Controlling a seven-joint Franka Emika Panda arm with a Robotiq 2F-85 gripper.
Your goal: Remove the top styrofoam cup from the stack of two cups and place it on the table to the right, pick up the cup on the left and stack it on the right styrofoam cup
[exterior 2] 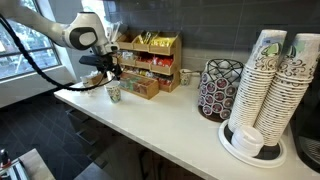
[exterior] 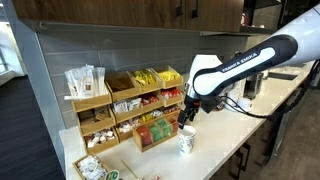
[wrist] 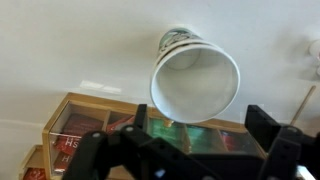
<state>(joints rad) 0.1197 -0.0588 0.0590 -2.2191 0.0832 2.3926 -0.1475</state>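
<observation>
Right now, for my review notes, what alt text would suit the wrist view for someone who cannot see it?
A white paper cup stands mouth-up on a pale counter, seen from above, with the robot's dark jaws spread wide at the bottom edge of the picture. A wooden box of packets sits at lower left.

ext view: near, along table point(exterior: 222, 142), cup point(exterior: 186, 143) at 6 o'clock | ext view: far, opp end, cup point(exterior 2: 114, 92) at 10 | wrist: v close, top-down, cup point(wrist: 195, 80) at 12 | all share cup + rack point(exterior: 140, 105)
</observation>
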